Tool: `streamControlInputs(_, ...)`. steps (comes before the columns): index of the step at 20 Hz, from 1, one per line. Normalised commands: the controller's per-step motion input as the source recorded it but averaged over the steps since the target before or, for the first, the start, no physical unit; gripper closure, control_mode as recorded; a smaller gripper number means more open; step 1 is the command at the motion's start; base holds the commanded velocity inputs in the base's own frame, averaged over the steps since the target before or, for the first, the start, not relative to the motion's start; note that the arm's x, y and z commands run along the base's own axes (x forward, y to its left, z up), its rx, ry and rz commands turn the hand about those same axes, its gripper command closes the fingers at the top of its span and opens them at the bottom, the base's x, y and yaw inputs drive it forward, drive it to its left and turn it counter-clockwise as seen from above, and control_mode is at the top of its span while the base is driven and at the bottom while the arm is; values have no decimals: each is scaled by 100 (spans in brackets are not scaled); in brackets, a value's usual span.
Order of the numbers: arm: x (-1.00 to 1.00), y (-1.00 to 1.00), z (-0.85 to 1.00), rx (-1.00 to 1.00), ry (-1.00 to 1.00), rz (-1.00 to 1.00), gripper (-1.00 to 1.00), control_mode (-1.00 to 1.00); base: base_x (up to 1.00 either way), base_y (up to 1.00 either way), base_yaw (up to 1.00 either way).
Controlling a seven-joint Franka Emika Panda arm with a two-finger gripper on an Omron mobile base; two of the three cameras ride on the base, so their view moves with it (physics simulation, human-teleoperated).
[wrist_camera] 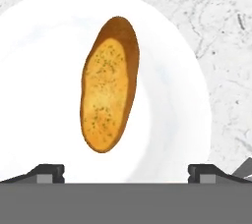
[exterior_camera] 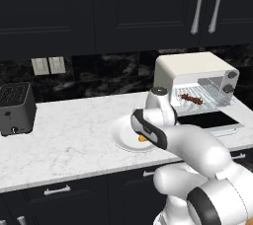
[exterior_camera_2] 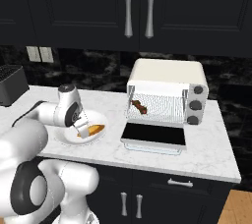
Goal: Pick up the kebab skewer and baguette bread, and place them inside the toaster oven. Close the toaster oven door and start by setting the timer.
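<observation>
- Gripper [wrist_camera: 126, 171] hangs over the white plate [wrist_camera: 29, 70] with its jaws spread wide and nothing between them; the two dark fingertips [wrist_camera: 47, 173] stand far apart.
- Baguette bread [wrist_camera: 109, 84] lies flat on the plate in the hand view, its long axis running from 12 to 6 o'clock, and it sits apart from both fingertips.
- Toaster oven [exterior_camera_2: 167, 90] stands on the marble counter [exterior_camera: 69, 135], at 3 o'clock from the plate in the right base view.
- Toaster oven door [exterior_camera_2: 154, 136] is folded down flat.
- Kebab skewer [exterior_camera_2: 139, 106] rests on the wire rack inside, toward the left side.
- Black slot toaster [exterior_camera: 16, 108] stands at the far left of the counter.
</observation>
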Motion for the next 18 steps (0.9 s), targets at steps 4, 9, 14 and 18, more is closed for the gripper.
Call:
streamControlInputs(4, 21, -1, -36, 0, 0, -2, -100, -100, 0, 0, 0)
streamControlInputs(9, 18, 0, -26, 0, 0, -2, -100, -100, 0, 0, 0)
streamControlInputs(14, 7, -4, -10, 0, 0, -2, -100, -100, 0, 0, 0)
streamControlInputs(18, 15, 0, -10, -2, 0, -2, -100, -100, 0, 0, 0)
